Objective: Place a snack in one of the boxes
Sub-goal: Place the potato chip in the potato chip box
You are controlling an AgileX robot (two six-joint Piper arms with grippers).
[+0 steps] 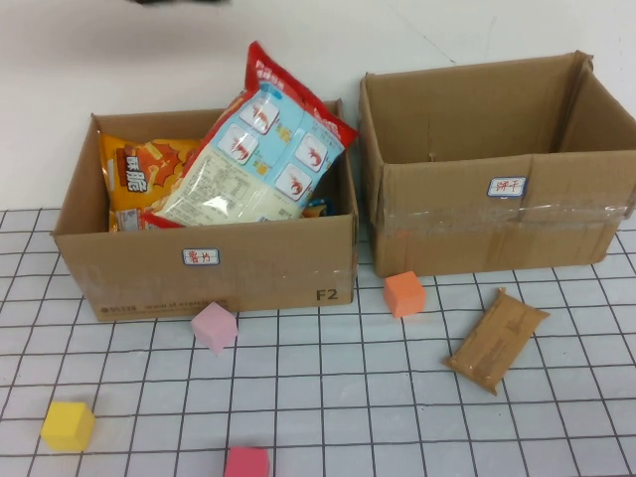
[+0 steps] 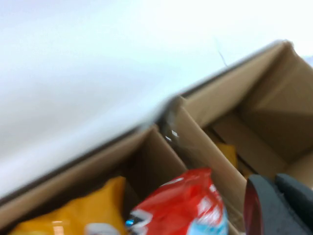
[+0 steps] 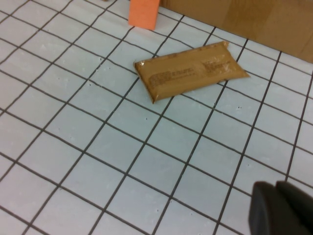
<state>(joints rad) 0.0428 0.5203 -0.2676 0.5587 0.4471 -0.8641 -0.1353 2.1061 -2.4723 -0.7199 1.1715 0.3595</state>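
Red, white and light-blue snack bag (image 1: 260, 149) with shrimp pictures, leaning tilted in the left cardboard box (image 1: 209, 268), top corner poking above the rim, resting against an orange snack bag (image 1: 139, 174) beside it in the same box. Right cardboard box (image 1: 497, 164) open-topped, standing just beside the left one, each with a small white label on its front wall. Flat brown snack packet (image 1: 496, 339) lying on the gridded table in front of the right box, apart from it and turned at an angle.
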